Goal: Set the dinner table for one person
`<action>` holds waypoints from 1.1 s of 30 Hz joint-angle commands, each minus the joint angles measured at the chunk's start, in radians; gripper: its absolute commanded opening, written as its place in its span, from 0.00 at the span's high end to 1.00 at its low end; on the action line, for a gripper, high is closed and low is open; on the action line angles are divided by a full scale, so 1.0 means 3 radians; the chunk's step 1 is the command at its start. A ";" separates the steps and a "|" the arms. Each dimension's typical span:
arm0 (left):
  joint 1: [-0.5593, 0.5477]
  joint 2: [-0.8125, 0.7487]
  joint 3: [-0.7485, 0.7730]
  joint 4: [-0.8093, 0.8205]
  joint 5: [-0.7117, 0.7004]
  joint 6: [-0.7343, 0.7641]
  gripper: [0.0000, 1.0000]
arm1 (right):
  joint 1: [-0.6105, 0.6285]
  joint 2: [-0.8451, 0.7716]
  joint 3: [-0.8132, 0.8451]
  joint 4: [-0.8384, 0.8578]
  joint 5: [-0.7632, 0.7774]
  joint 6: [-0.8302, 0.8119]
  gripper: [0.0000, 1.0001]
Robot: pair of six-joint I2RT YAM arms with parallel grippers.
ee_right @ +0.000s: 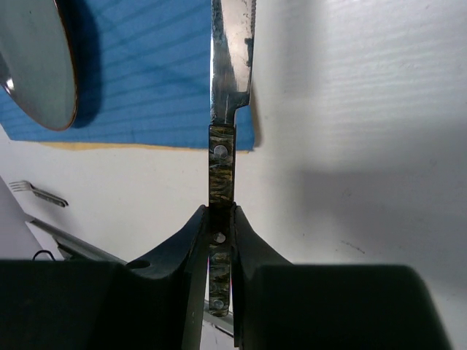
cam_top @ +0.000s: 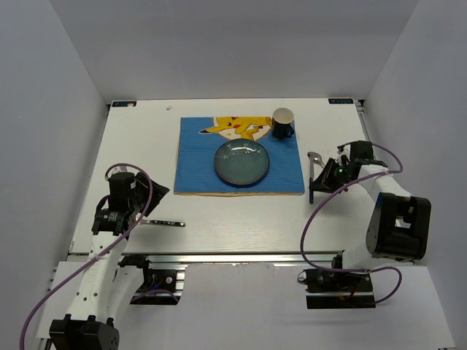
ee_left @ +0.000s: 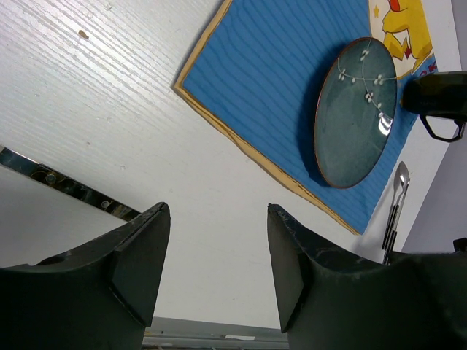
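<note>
The white dinner table (cam_top: 241,219) holds a blue placemat (cam_top: 197,153) with a dark round plate (cam_top: 241,162) and a dark mug (cam_top: 283,122) on it. My right gripper (cam_top: 322,179) is shut on the handle of a knife (cam_top: 312,191), just off the placemat's right edge. In the right wrist view the gripper (ee_right: 221,211) grips the mottled handle, and the blade (ee_right: 232,58) points over the placemat's corner. A spoon (cam_top: 315,157) lies right of the placemat. A fork (cam_top: 164,222) lies near the front left. My left gripper (cam_top: 148,205) is open and empty above the table (ee_left: 217,211).
A metal rail (cam_top: 233,257) runs along the table's front edge. White walls enclose the table on the left, back and right. The left wrist view shows the plate (ee_left: 355,109), mug (ee_left: 438,98) and spoon (ee_left: 398,197). The fork (ee_right: 40,193) shows in the right wrist view.
</note>
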 commanded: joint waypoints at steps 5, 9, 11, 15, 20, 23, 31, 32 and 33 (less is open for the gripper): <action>-0.0003 -0.0026 0.0117 0.0005 0.0034 0.0043 0.35 | 0.0090 -0.0258 -0.0171 -0.0064 -0.0169 0.0007 1.00; -0.0003 -0.0016 0.0112 0.0016 0.0039 0.0048 0.35 | 0.0289 -0.0289 -0.0095 0.0028 -0.0148 -0.0110 1.00; -0.0003 -0.0016 0.0107 0.0021 0.0044 0.0048 0.35 | 0.0371 -0.0263 -0.0003 0.0053 -0.0077 -0.0176 1.00; -0.0003 -0.0011 0.0091 0.0041 0.0044 0.0043 0.35 | 0.0719 -0.0141 0.0145 0.0171 0.0107 -0.0376 1.00; -0.0003 -0.0031 0.0086 0.0016 0.0034 0.0043 0.35 | 0.0960 0.0120 0.0334 0.0329 0.0301 -0.0519 1.00; -0.0003 -0.0052 0.0071 -0.0015 0.0013 0.0037 0.35 | 0.1037 0.0293 0.0498 0.0401 0.0404 -0.0560 1.00; -0.0003 -0.0052 0.0055 -0.0025 -0.0002 0.0027 0.35 | 0.1139 0.0708 0.0866 0.0580 0.0813 -0.0525 1.00; -0.0003 -0.0037 0.0060 -0.0025 -0.0002 0.0032 0.35 | 0.1144 0.0739 0.0887 0.0600 0.0833 -0.0504 1.00; -0.0003 -0.0031 0.0060 -0.0030 -0.0002 0.0037 0.35 | 0.1154 0.0759 0.0907 0.0621 0.0904 -0.0464 1.00</action>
